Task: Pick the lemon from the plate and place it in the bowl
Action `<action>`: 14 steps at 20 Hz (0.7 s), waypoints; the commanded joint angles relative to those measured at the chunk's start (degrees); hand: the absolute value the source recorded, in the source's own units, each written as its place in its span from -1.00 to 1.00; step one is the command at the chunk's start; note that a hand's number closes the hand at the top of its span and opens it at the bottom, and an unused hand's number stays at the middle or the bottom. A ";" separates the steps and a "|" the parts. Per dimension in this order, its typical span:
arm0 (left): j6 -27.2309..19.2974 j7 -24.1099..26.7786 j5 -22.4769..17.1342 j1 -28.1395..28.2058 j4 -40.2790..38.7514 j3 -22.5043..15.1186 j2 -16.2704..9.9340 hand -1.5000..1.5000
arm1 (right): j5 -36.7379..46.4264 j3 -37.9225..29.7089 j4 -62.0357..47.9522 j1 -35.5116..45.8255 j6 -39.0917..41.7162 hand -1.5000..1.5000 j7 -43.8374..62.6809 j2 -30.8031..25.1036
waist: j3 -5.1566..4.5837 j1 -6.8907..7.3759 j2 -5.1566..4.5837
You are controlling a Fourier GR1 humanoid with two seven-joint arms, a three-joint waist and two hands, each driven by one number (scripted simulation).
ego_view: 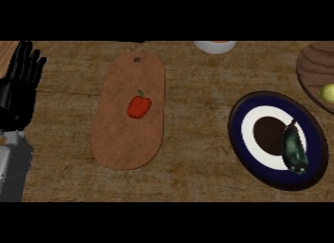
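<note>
head view: the lemon (333, 93) still sits on the wooden plate (317, 66) at the right edge, so the placing is yet to be done. the dark plate (244, 137) holds only a dark vegetable (294, 149). the left hand (17, 85) rests at the left edge, fingers straight, holding nothing; the right hand is out of sight.

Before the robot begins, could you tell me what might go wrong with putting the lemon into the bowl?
1. The lemon still lies on the wooden plate at the right edge, so hunting for it on the dark plate could be wasted.
2. The dark plate holds a dark vegetable, which might be taken by mistake.
3. Only the left hand shows, resting open at the far left; the bowl is partly cut off from view, which may hamper reaching.
</note>
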State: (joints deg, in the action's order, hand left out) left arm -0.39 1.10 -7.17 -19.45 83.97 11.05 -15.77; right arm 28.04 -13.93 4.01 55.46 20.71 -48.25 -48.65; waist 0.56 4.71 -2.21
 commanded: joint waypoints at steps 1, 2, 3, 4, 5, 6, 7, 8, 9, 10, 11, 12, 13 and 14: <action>-1.01 -0.18 0.23 -0.86 0.22 -0.08 0.62 0.00 | -5.02 -5.08 -1.68 1.55 5.78 -1.00 -0.39 -3.49 | 0.09 0.05 -0.37; 0.80 0.11 -0.64 -0.52 -0.49 0.65 -0.77 0.00 | -5.11 -5.17 -2.07 1.01 7.27 -1.00 0.28 -5.44 | 0.07 -0.02 -0.54; 0.70 -0.09 -0.77 -0.44 0.15 0.89 -0.97 0.00 | -6.96 -7.02 -2.61 0.78 6.15 -1.00 0.59 -5.04 | 0.21 0.45 -0.65; 0.14 0.70 0.27 0.01 0.03 -0.01 -0.18 0.00 | -6.64 -6.71 -2.87 1.06 6.16 -1.00 2.97 -5.93 | 0.16 0.67 -0.86; -0.66 -0.19 0.51 -0.46 0.38 -0.27 0.24 0.00 | -8.28 -8.32 -3.62 1.22 7.59 -1.00 3.95 -7.14 | 0.19 0.03 -0.57; 0.76 0.47 -0.75 0.64 0.15 0.51 -0.23 0.00 | -8.39 -8.41 -3.72 -0.76 8.10 -1.00 2.61 -7.73 | 0.28 0.09 -0.78; 0.80 0.77 -0.35 0.58 -0.37 0.31 -0.30 0.00 | -8.90 -8.91 -3.62 0.60 9.35 -1.00 4.64 -9.64 | 0.22 0.05 -0.89; 0.41 0.32 -0.08 0.12 0.50 0.66 -1.00 0.00 | -9.48 -9.46 -3.93 0.19 9.16 -1.00 5.71 -9.14 | 0.34 0.68 -0.89; 0.09 0.57 -0.09 0.10 0.03 -0.04 0.30 0.00 | -9.54 -9.50 -3.60 -0.57 9.69 -1.00 4.46 -9.34 | 0.45 0.05 -1.19; 0.10 0.32 0.12 -0.50 0.32 -0.38 0.21 0.00 | -10.39 -10.34 -3.65 0.39 10.20 -1.00 5.86 -10.07 | 0.47 0.19 -1.18; 0.20 0.45 -0.62 -0.34 0.31 0.46 0.03 0.00 | -10.98 -10.91 -3.95 -0.40 10.54 -1.00 5.84 -10.05 | 0.53 0.37 -1.24; -0.24 0.65 0.29 -0.95 0.06 -0.49 0.56 0.00 | -10.87 -10.79 -3.61 -0.47 10.36 -1.00 6.12 -9.66 | 0.61 0.15 -1.63; 0.56 0.31 -0.95 0.16 0.58 0.37 0.16 0.00 | -11.82 -11.72 -3.60 -0.92 11.00 -1.00 5.99 -11.20 | 0.63 0.44 -1.17; -0.05 0.69 -0.41 0.34 0.00 0.33 0.46 0.00 | -11.74 -11.63 -3.31 -1.01 11.74 -1.00 6.33 -11.41 | 0.62 0.35 -1.42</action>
State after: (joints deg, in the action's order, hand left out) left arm -0.23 1.56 -7.48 -19.53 84.16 11.20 -15.62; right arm 17.79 -24.11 0.84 55.33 26.78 -39.85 -58.14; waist 1.06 4.99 -3.39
